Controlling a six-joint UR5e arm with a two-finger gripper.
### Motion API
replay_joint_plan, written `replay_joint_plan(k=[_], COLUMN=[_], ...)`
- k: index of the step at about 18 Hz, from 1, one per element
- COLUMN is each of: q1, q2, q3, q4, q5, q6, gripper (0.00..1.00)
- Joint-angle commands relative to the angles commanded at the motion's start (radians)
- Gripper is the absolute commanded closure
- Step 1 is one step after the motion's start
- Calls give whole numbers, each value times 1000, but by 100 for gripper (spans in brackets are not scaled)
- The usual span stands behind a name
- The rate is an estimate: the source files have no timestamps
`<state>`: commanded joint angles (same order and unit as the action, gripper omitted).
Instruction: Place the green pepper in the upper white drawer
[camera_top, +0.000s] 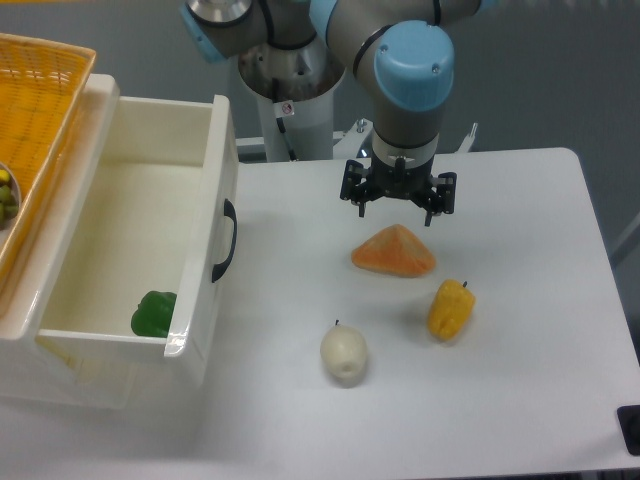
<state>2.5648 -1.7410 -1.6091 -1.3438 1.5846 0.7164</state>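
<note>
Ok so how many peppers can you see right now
2. The green pepper lies inside the upper white drawer, near its front wall. The yellow pepper lies on the table, right of the white onion. More could be hidden.

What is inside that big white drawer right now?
The upper white drawer holds one green pepper in its near corner, against the front panel. The rest of the floor looks bare; that panel hides a strip behind it.

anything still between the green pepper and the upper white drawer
Nothing visible: the green pepper already lies inside the upper white drawer, by its front panel. The gripper hangs over the table, holding nothing.
</note>
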Motion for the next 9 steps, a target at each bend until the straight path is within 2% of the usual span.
replay_joint_plan(k=[6, 9], q1=[-6, -9], q2=[-11, 1], q3=[-1, -46], q4=[3, 2], q5=[0, 0], q6=[-17, -23], gripper=[0, 0])
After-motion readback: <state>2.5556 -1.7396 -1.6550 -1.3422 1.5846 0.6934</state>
